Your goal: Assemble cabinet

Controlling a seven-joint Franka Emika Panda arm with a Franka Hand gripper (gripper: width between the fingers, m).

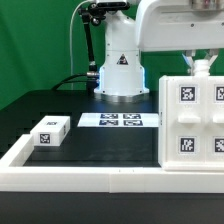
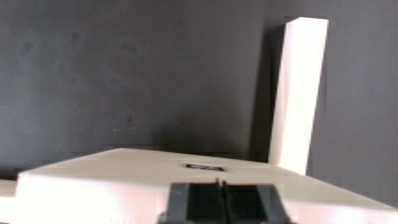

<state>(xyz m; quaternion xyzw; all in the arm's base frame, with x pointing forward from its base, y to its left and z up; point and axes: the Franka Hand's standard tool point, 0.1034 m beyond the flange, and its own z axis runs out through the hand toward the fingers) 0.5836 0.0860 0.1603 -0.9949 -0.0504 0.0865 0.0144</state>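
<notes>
The cabinet (image 1: 195,125) is a large white box-shaped body with several square marker tags on its face, standing at the exterior view's right. My gripper (image 1: 203,68) is right at its top edge. In the wrist view the cabinet's white surface (image 2: 125,175) fills the area around my gripper (image 2: 222,203). The dark fingers (image 2: 199,205) stand together with only a thin line between them, and nothing shows held between them. A small loose white piece (image 1: 50,131) with a tag lies on the black table at the exterior view's left.
The marker board (image 1: 120,121) lies flat in front of the robot base (image 1: 122,72). The low white border frame (image 1: 100,180) runs along the front and left of the table. A long white bar (image 2: 299,90) crosses the black table in the wrist view.
</notes>
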